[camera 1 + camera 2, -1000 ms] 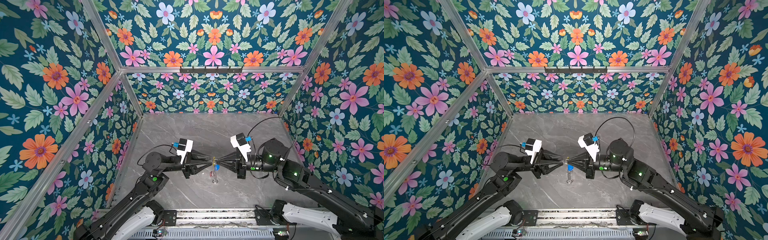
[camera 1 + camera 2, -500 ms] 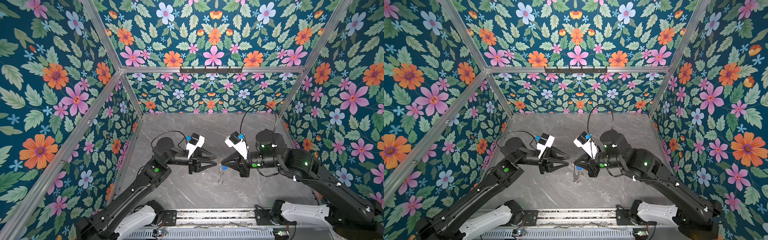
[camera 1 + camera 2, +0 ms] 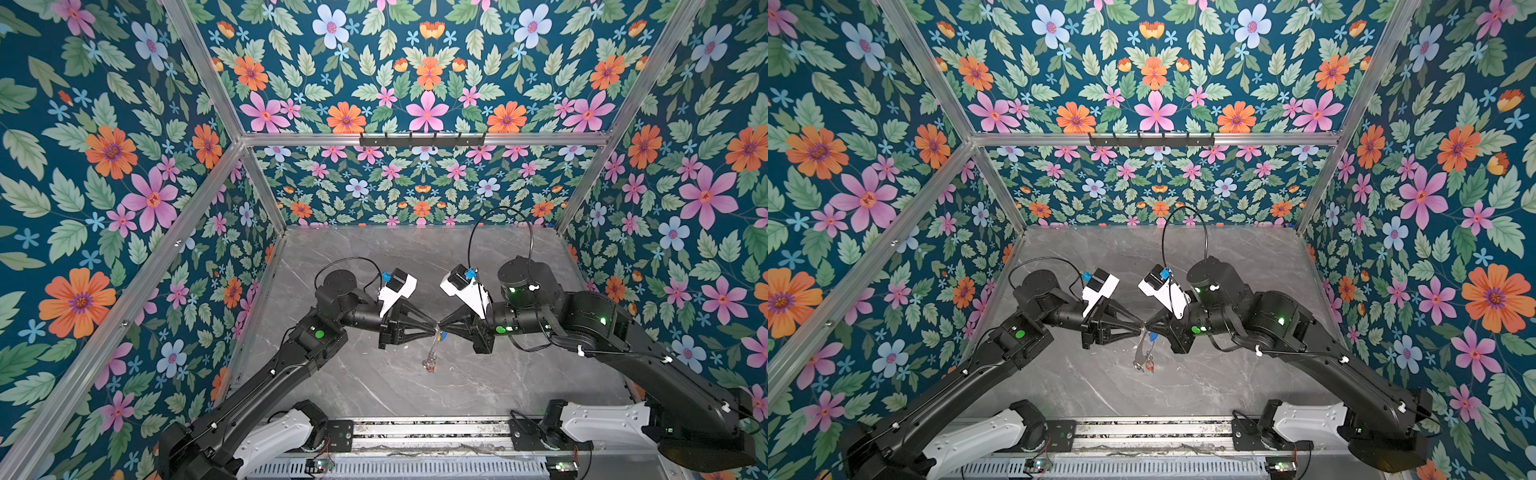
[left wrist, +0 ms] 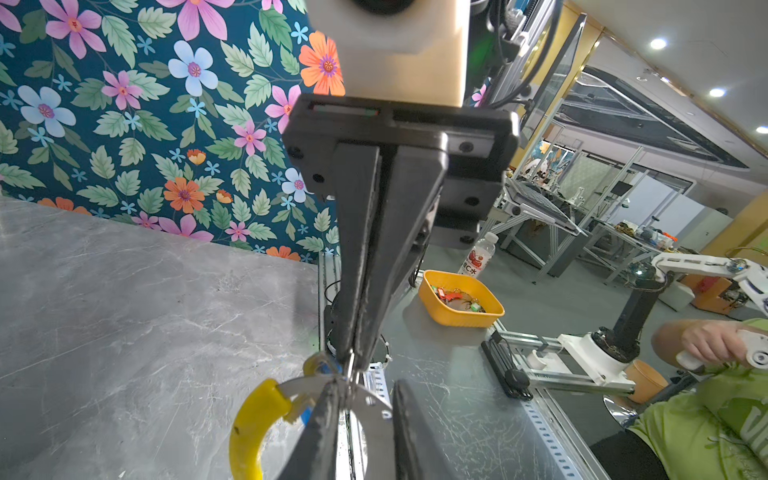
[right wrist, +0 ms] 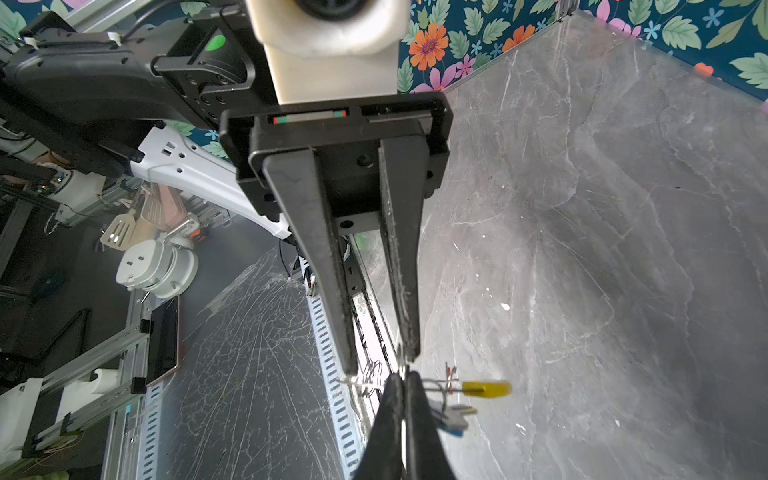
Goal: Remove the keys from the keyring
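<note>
The keyring (image 4: 249, 419) hangs from the right gripper (image 4: 352, 362), whose jaws are pinched on its grey rim. The blue-tag key (image 5: 452, 419) sits just beside that grip and the red-tag key (image 3: 432, 366) dangles below it. The left gripper (image 5: 380, 360), wide and drawn back a moment ago, now meets the right gripper tip to tip with its jaws narrowed but apart; both keys remain on, so it seems to be re-gripping.

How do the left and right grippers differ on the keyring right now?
Grip: the right gripper is pinched shut on the large thin grey keyring with a yellow arc; the left gripper has its jaws apart, straddling the rim. Neighbour: the small silvery key with the blue plastic tag hangs beside the right gripper's tips, not the left's. Both are black, tapered, and meet tip to tip at the ring.
</note>
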Controlling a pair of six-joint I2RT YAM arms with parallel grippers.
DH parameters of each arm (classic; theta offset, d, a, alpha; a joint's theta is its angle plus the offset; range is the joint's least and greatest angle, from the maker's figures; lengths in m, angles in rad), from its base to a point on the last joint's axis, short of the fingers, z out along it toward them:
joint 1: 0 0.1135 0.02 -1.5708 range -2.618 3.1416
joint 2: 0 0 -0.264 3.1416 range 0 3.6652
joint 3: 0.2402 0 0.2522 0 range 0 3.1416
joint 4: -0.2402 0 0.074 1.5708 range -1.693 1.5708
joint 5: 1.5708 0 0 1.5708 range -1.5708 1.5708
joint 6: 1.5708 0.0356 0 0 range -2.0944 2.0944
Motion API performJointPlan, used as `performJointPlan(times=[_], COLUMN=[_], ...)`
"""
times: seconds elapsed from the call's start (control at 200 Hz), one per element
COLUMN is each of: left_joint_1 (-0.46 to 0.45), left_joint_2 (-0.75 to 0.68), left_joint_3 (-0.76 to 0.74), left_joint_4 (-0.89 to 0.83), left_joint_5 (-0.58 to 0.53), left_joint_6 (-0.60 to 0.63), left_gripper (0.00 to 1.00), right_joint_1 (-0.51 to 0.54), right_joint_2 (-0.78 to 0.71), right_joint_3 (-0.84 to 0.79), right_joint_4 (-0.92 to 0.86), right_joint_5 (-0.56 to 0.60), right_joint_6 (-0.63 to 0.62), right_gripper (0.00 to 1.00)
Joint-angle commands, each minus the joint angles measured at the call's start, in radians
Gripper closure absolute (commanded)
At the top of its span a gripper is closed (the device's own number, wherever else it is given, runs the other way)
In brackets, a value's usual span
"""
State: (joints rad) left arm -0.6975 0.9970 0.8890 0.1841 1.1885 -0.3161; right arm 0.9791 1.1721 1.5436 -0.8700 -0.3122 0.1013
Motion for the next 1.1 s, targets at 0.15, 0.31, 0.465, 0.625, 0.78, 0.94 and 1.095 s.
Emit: performJointPlan(times=[0.15, 0.31, 0.465, 0.625, 0.78, 0.94, 1.095], left_joint_1=[0.0, 0.0, 0.0, 0.0, 0.0, 0.0, 0.0], left_joint_2=[-0.003, -0.001, -0.009, -0.043, -0.103, -0.139, -0.156], left_joint_3=[0.001, 0.001, -0.005, -0.037, -0.075, -0.106, -0.115], left_joint_4=[0.021, 0.023, 0.026, 0.088, 0.159, 0.243, 0.285], left_joint_5=[0.028, 0.019, -0.009, -0.065, -0.115, -0.127, -0.098], left_joint_6=[0.002, 0.004, 0.015, 0.014, 0.015, -0.014, -0.039], left_gripper=[0.86, 0.93, 0.99, 1.0, 1.0, 1.0, 1.0], right_joint_1=[0.028, 0.041, 0.041, 0.041, 0.04, 0.041, 0.041], right_joint_2=[0.023, 0.027, 0.019, -0.022, -0.183, -0.303, -0.317], right_joint_3=[0.025, 0.032, 0.021, -0.034, -0.221, -0.402, -0.506], right_joint_4=[-0.021, -0.012, 0.019, 0.121, 0.4, 0.618, 0.719], right_joint_5=[0.104, 0.113, 0.102, 0.082, 0.071, 0.04, 0.0], right_joint_6=[-0.024, -0.025, -0.015, -0.011, 0.001, 0.021, 0.034], right_gripper=[1.0, 1.0, 1.0, 0.98, 0.64, 0.54, 0.51])
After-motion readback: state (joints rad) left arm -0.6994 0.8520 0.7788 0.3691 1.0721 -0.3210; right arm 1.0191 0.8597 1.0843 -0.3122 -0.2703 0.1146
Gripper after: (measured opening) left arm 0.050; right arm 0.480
